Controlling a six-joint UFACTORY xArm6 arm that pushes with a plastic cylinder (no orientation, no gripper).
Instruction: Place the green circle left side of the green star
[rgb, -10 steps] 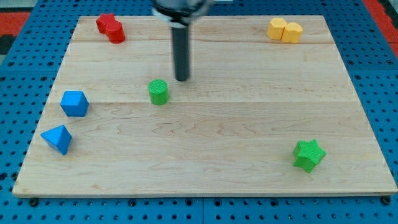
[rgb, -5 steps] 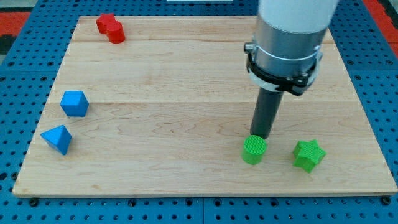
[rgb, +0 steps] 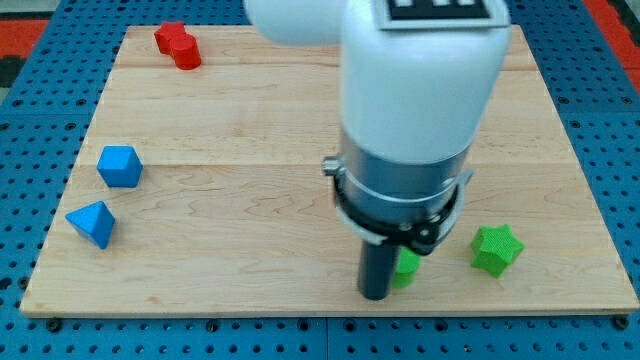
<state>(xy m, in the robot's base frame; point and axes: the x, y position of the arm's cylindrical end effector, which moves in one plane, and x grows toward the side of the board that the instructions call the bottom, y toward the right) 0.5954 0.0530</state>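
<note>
The green star (rgb: 497, 249) lies near the board's bottom right. The green circle (rgb: 407, 266) sits just to its left, partly hidden behind my arm; much of it still shows. My tip (rgb: 376, 296) is at the view's bottom centre, touching or right beside the green circle's left side, close to the board's bottom edge. The arm's large white and grey body covers the middle and upper right of the board.
A red block (rgb: 177, 44) lies at the top left corner. A blue block (rgb: 119, 166) and a blue pyramid-like block (rgb: 92, 223) lie at the left edge. The wooden board (rgb: 220, 250) lies on a blue pegboard. The yellow blocks are hidden behind the arm.
The green circle went from the upper left-centre to beside the green star. My tip moved from above the circle to its lower left, and the arm now hides part of it.
</note>
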